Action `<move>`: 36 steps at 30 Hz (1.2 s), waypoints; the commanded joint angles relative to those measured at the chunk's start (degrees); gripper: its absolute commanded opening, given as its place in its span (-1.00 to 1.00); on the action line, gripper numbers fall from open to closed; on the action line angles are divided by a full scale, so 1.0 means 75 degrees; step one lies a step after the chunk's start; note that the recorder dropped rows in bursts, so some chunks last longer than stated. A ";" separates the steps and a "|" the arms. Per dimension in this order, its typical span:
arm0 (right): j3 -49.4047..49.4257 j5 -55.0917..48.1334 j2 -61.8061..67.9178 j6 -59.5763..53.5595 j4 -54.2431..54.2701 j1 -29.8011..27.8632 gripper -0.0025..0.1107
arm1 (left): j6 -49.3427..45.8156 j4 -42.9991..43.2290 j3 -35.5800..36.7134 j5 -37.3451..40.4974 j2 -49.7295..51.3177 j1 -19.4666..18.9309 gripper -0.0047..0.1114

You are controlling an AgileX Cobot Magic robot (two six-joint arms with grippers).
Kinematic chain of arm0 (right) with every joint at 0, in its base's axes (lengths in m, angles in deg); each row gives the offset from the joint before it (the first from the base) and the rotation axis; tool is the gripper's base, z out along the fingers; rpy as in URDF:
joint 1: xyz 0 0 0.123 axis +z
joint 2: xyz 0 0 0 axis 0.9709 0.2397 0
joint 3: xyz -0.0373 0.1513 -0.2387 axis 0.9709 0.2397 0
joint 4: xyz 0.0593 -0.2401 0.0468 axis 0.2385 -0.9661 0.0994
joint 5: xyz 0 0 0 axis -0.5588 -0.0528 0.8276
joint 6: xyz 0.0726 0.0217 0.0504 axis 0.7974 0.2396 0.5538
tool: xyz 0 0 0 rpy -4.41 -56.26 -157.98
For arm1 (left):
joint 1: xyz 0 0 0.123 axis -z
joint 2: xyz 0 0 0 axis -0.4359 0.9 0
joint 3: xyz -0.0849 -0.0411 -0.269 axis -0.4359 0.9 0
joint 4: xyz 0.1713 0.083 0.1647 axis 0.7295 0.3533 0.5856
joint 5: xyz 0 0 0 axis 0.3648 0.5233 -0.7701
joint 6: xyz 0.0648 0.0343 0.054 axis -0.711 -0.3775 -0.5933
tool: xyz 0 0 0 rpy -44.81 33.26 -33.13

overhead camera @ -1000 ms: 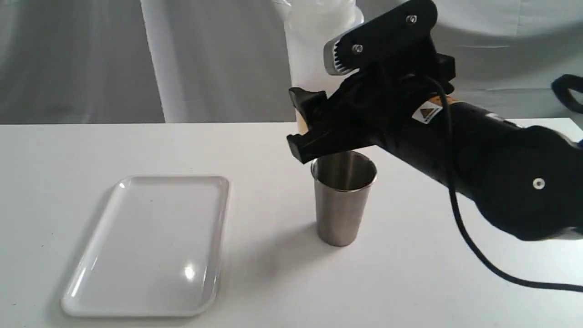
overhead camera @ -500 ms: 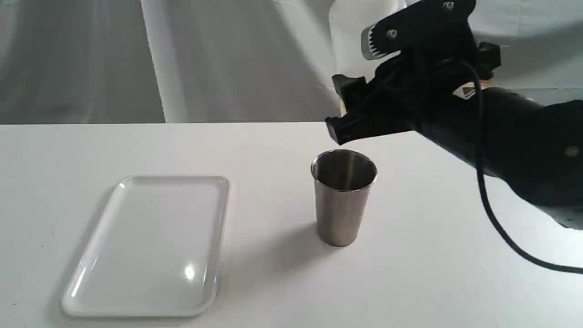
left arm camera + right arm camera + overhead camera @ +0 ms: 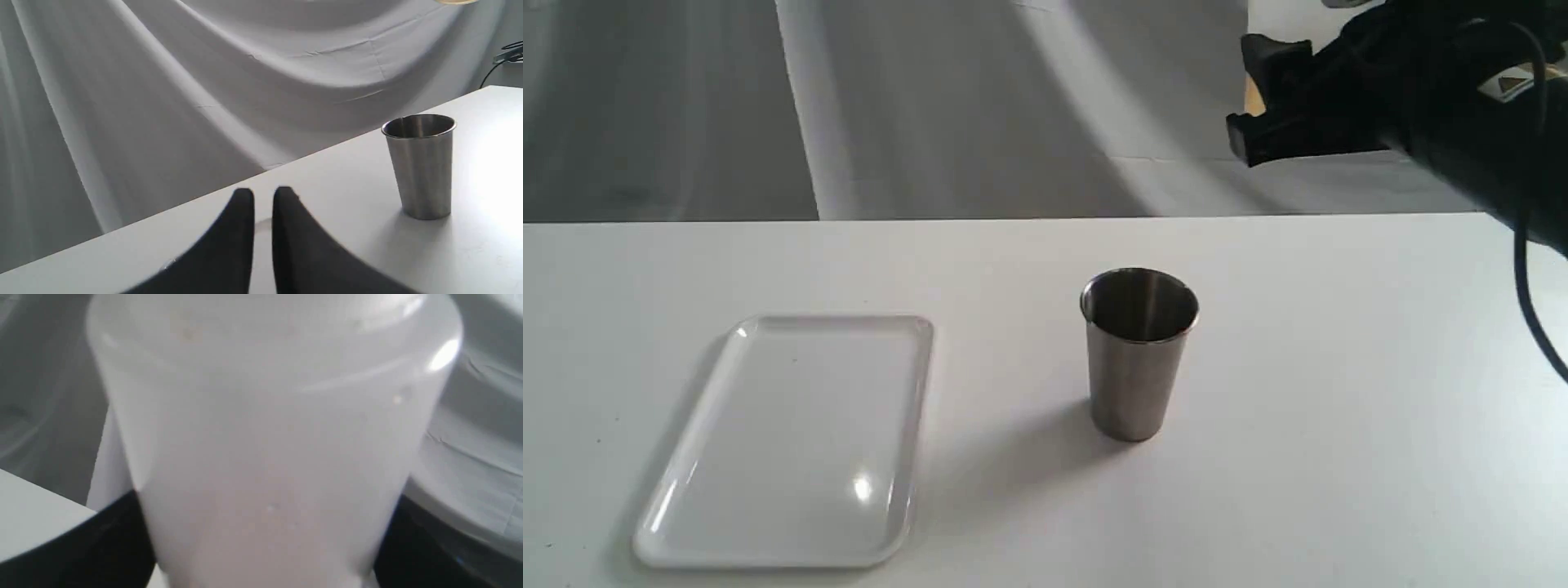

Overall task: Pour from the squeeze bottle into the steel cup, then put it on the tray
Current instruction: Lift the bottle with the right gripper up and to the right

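Note:
My right gripper [image 3: 1250,96] hangs high at the exterior view's upper right, above and to the right of the steel cup [image 3: 1137,359]. It is shut on the squeeze bottle [image 3: 1278,18], of which only a white patch and an amber sliver show there. In the right wrist view the translucent bottle [image 3: 269,437] fills the picture between the black fingers [image 3: 118,543]; its nozzle is out of view. The cup [image 3: 423,163] stands upright on the table. The white tray [image 3: 792,441] lies flat to the cup's left with nothing on it. My left gripper [image 3: 263,196] is held well above the table, shut and holding nothing.
A white table [image 3: 1339,408] carries the cup and tray, with a draped grey cloth [image 3: 931,106] behind its far edge. A black cable [image 3: 1539,318] hangs from the right arm at the right border.
The right gripper has lifted the bottle up and to the right, from just over the cup's rim to the upper right corner. Cup and tray have not moved.

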 commanded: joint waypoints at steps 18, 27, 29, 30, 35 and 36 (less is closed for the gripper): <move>-0.0080 -0.0128 -0.0431 0.0395 -0.0875 -0.0976 -0.18 | 0.0024 -0.0018 0.0034 -0.0050 0.0024 -0.0015 -0.78; -0.0177 -0.0445 -0.0431 0.0375 -0.0524 -0.0976 -0.18 | 0.0024 -0.0018 0.0034 -0.0050 0.0024 -0.0015 -0.78; -0.0177 -0.0463 -0.0431 0.0374 -0.0467 -0.0961 -0.18 | 0.0024 -0.0018 0.0034 -0.0050 0.0024 -0.0015 -0.78; -0.0177 -0.0463 -0.0431 0.0392 -0.0728 -0.0961 -0.18 | 0.0024 -0.0018 0.0034 -0.0050 0.0024 -0.0015 -0.78; -0.0377 -0.1040 -0.0431 0.2998 -0.3752 -0.0961 -0.18 | 0.0024 -0.0018 0.0034 -0.0050 0.0024 -0.0015 -0.78; -0.0461 -0.1202 -0.0431 0.3470 -0.4228 -0.0961 -0.18 | 0.0024 -0.0018 0.0034 -0.0050 0.0024 -0.0015 -0.78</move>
